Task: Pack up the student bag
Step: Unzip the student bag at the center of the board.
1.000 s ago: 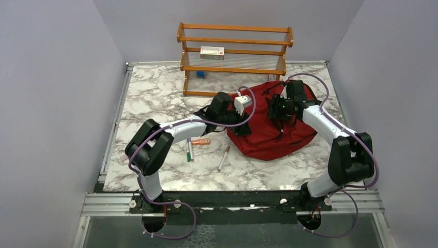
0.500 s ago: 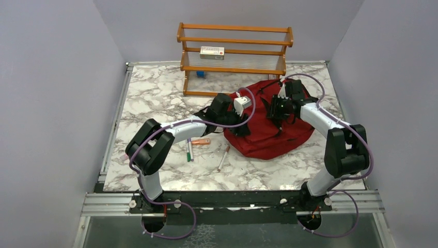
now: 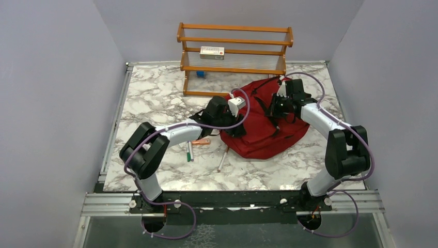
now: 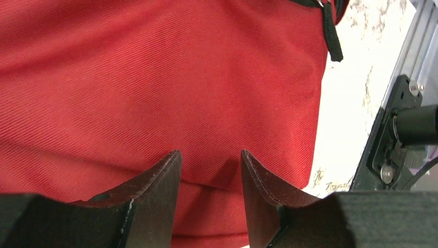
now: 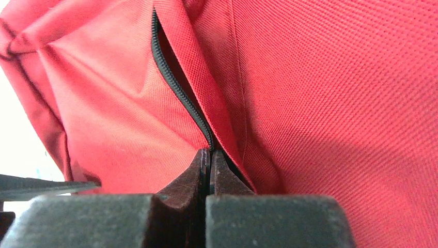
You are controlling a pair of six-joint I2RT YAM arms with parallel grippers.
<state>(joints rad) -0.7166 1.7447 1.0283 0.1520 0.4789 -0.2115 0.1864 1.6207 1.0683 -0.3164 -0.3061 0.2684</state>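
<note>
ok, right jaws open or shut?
Shut: right wrist view shows the jaws meeting, no gap, at the end of the black zipper on the student bag. Grip on the pull: cannot tell.

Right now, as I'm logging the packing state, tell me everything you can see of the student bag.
The student bag is a dark red woven-fabric backpack, slumped flat on the marble table near the wooden rack. A black zipper runs along one seam, and a black strap hangs at its edge. The right pincer is shut at the zipper's end; the left pincer is open, close over the fabric.
</note>
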